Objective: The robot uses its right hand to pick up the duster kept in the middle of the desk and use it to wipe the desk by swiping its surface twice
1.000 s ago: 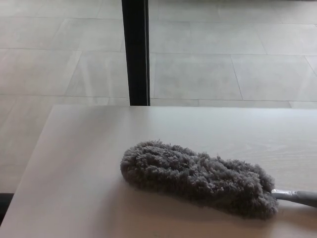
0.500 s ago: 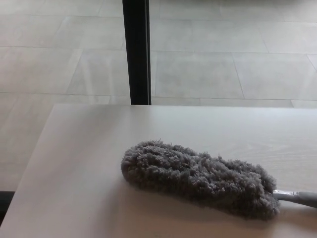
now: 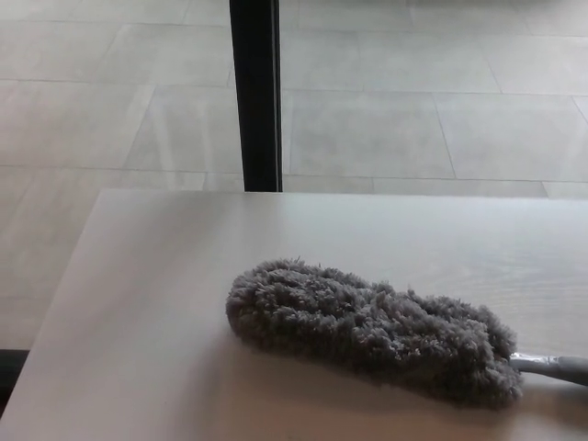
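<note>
— Lying where? Duster (image 3: 372, 331) resting flat on the desk (image 3: 165, 303), fluffy grey head sitting a little toward the near right of the desk's middle.

— And relative to the hands? Showing no robot hand anywhere in the head view, neither left nor right; impossible to tell how the fingers are set, or how near the duster they are. Nothing touching the duster.

— Sitting on what? Pale, light-wood desk, far edge running straight across beyond the duster, left edge slanting down toward the near left corner.

— Beyond the desk? Large pale floor tiles (image 3: 386, 129) stretching away past the far edge. Dark upright post (image 3: 254, 92) standing behind the desk's far edge, rising out of the top of the picture, up and left of the duster.

— Pointing which way? Long axis running slantwise, from far left to near right. Rounded tip of the head facing left; grey handle (image 3: 551, 367) sticking out of the head's right end, running off the right edge of the picture.
</note>
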Robot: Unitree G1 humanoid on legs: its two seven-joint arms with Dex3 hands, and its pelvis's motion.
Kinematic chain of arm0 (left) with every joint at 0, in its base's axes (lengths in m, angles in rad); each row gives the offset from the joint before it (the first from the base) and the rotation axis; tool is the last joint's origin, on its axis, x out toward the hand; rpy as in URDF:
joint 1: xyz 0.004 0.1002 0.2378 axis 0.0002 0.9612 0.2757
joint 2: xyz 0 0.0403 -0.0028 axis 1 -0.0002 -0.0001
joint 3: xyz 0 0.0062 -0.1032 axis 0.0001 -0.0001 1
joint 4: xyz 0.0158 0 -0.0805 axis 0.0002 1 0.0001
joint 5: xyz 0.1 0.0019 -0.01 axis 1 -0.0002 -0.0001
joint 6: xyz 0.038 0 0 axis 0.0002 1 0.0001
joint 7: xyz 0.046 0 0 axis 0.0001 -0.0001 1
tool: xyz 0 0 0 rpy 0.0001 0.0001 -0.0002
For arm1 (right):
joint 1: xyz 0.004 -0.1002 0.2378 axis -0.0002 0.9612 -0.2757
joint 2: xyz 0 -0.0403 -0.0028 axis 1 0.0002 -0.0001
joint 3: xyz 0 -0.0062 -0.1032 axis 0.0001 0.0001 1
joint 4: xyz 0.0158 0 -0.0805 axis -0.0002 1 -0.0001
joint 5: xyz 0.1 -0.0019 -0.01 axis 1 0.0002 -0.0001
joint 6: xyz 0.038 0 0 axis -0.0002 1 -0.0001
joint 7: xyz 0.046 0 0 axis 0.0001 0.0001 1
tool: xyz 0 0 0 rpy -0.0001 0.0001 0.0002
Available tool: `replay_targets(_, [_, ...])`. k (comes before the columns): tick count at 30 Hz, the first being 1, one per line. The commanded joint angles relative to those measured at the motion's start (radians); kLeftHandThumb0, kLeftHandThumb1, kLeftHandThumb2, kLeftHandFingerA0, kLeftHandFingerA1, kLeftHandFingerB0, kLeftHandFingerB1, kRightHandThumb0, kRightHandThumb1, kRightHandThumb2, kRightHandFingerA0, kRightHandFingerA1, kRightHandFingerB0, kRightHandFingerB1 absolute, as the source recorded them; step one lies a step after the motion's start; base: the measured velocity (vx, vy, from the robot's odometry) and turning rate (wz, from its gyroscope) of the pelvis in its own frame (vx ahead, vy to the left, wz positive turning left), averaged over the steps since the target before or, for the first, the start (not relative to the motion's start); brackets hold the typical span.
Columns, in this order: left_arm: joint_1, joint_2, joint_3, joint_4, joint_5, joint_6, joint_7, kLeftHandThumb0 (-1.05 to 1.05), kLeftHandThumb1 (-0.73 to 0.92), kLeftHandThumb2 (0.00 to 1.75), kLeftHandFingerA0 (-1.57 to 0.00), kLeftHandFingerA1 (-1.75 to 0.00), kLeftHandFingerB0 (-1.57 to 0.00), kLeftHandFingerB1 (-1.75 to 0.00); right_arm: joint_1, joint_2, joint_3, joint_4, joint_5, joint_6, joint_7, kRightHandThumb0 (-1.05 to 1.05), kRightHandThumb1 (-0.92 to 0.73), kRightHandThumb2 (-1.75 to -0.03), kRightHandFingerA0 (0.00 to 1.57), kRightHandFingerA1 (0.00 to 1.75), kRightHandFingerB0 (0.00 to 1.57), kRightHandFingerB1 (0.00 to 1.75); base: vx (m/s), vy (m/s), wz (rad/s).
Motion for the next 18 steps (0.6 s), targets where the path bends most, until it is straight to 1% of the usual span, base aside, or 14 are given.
replay_targets(1, [-0.012, 0.029, 0.014, 0.013, -0.039, 0.007, -0.013, -0.67, 0.55, 1.19, -0.21, -0.82, -0.07, -0.73, -0.049, 0.031, 0.349, -0.043, -0.33, -0.052, 0.036, -0.93, -0.67, -1.04, 0.28, 0.57, 0.17, 0.42, 0.0, 0.0, 0.0])
replay_targets(2, [-0.013, 0.03, 0.014, 0.012, -0.038, 0.005, -0.012, -0.64, 0.5, 1.16, -0.25, -0.83, -0.12, -0.74, -0.047, 0.037, 0.396, -0.025, -0.365, -0.066, 0.035, -0.89, -0.66, -1.03, 0.27, 0.58, 0.16, 0.42, 0.0, 0.0, 0.0])
replay_targets(4, [-0.017, 0.032, 0.013, 0.011, -0.038, 0.008, -0.015, -0.63, 0.52, 1.17, -0.26, -0.83, -0.12, -0.74, -0.044, 0.024, 0.466, -0.004, -0.416, -0.056, 0.043, -0.87, -0.66, -1.05, 0.23, 0.56, 0.1, 0.41, 0.0, 0.0, 0.0])
replay_targets(8, [-0.011, 0.031, 0.003, 0.014, -0.025, -0.009, -0.019, -0.62, 0.53, 1.18, -0.23, -0.81, -0.11, -0.73, -0.041, 0.021, 0.538, 0.034, -0.443, -0.063, 0.041, -0.84, -0.63, -1.0, 0.17, 0.53, 0.1, 0.41, 0.0, 0.0, 0.0])
replay_targets(9, [-0.011, 0.031, 0.009, 0.017, -0.032, -0.002, -0.019, -0.62, 0.51, 1.17, -0.23, -0.82, -0.13, -0.74, -0.055, 0.011, 0.579, 0.045, -0.474, -0.03, 0.056, -0.87, -0.82, -0.65, 0.16, 0.43, 0.15, 0.28, 0.0, 0.0, 0.0])
replay_targets(10, [-0.011, 0.031, 0.015, 0.018, -0.039, 0.005, -0.026, -1.03, 0.92, 0.66, -0.3, -1.29, -0.24, -1.17, -0.067, 0.01, 0.597, 0.062, -0.488, -0.032, 0.049, -0.86, -0.82, -0.65, 0.16, 0.42, 0.15, 0.28, 0.0, 0.0, 0.0])
replay_targets(11, [-0.01, 0.031, 0.014, 0.018, -0.038, 0.005, -0.026, -1.03, 0.92, 0.66, -0.3, -1.29, -0.24, -1.17, -0.065, 0.007, 0.602, 0.061, -0.487, -0.03, 0.045, -0.86, -0.82, -0.65, 0.16, 0.42, 0.15, 0.28, 0.0, 0.0, 0.0])
replay_targets(12, [-0.01, 0.032, 0.015, 0.013, -0.04, 0.01, -0.029, -0.66, 0.55, 1.19, -0.19, -0.81, -0.08, -0.73, -0.089, 0.008, 0.624, 0.087, -0.513, -0.032, 0.034, -0.84, -0.81, -0.66, 0.18, 0.43, 0.16, 0.28, 0.0, 0.0, 0.0])
replay_targets(13, [-0.009, 0.032, 0.011, 0.013, -0.036, 0.004, -0.03, -0.64, 0.53, 1.18, -0.19, -0.8, -0.1, -0.74, -0.103, 0.004, 0.64, 0.098, -0.528, -0.035, 0.029, -0.84, -0.81, -0.66, 0.17, 0.45, 0.17, 0.28, 0.0, 0.0, 0.0])
replay_targets(14, [-0.012, 0.032, 0.011, 0.014, -0.035, 0.009, -0.018, -1.01, 0.72, 1.17, -0.46, -1.04, -0.35, -0.95, -0.115, 0.001, 0.653, 0.108, -0.54, -0.032, 0.028, -0.84, -0.82, -0.66, 0.17, 0.44, 0.18, 0.28, 0.0, 0.0, 0.0])
replay_targets(15, [-0.011, 0.032, 0.01, 0.014, -0.034, 0.008, -0.014, -1.03, 0.73, 1.17, -0.48, -1.05, -0.35, -0.94, -0.126, 0.0, 0.667, 0.117, -0.55, -0.024, 0.026, -0.86, -0.82, -0.66, 0.18, 0.44, 0.19, 0.28, 0.0, 0.0, 0.0])
replay_targets(16, [-0.011, 0.031, 0.01, 0.013, -0.034, 0.007, -0.018, -1.03, 0.92, 0.68, -0.29, -1.26, -0.22, -1.15, -0.139, -0.004, 0.681, 0.124, -0.564, -0.021, 0.021, -0.85, -0.82, -0.66, 0.19, 0.44, 0.2, 0.28, 0.0, 0.0, 0.0])
replay_targets(17, [-0.011, 0.032, 0.008, 0.013, -0.032, 0.004, -0.019, -1.03, 0.73, 1.17, -0.47, -1.04, -0.34, -0.94, -0.152, -0.005, 0.693, 0.138, -0.573, -0.023, 0.016, -0.85, -0.81, -0.66, 0.2, 0.44, 0.21, 0.28, 0.0, 0.0, 0.0])
replay_targets(18, [-0.011, 0.032, 0.007, 0.014, -0.031, 0.003, -0.019, -1.03, 0.73, 1.17, -0.47, -1.04, -0.34, -0.94, -0.157, -0.006, 0.698, 0.144, -0.574, -0.024, 0.014, -0.85, -0.81, -0.66, 0.2, 0.44, 0.21, 0.28, 0.0, 0.0, 0.0])
